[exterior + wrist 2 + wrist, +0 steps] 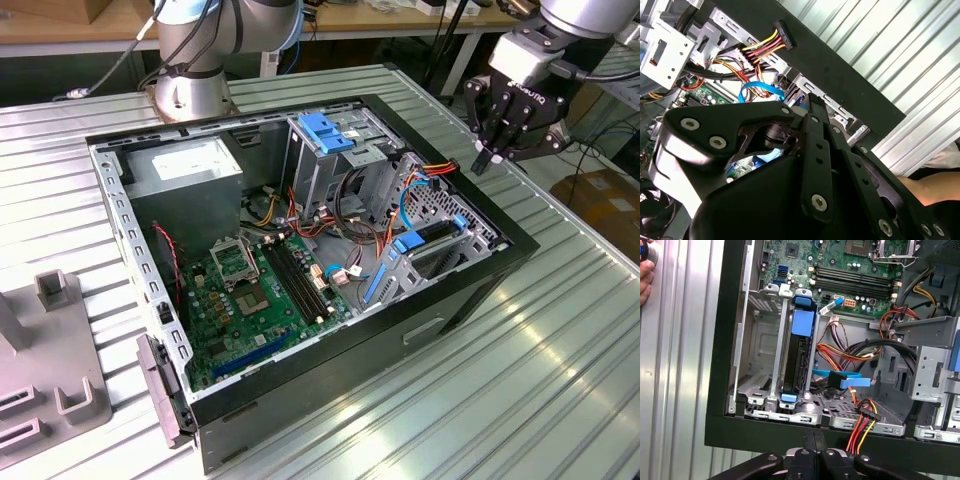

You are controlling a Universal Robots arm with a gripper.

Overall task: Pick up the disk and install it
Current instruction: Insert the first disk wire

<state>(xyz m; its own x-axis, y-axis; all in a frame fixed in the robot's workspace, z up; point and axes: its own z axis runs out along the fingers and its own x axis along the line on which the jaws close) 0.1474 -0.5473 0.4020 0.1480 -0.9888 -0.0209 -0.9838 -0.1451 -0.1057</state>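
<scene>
The computer case (470, 285) lies open on the ribbed metal table (560, 380). In the exterior view the gripper (482, 158) hangs at about 2 o'clock from the case centre, above and just outside the case rim. In the first wrist view its jaws are clenched tip to tip and hold nothing. The disk (437, 233) is at about 3 o'clock from the case centre. It stands on edge in the drive bay (760, 390), framed by its blue rails. The first wrist view shows the disk (795, 360) edge-on between the bay's metal guides, well apart from the gripper (812, 440). The power connector (867, 415) and the blue data cable (852, 381) lie loose just beside the bay, and neither appears plugged into the disk. The power supply (185, 165) is at about 10 o'clock and the drive cage (325, 130) at about 12 o'clock; both are well clear of the work. Judgement: the disk already occupies its slot, so the step in hand is at the seating end of the task. Whether the disk is fully latched cannot be told. Any further grasp calls for released jaws, alignment over the bay, and a vertical approach clear of the loose cables.
</scene>
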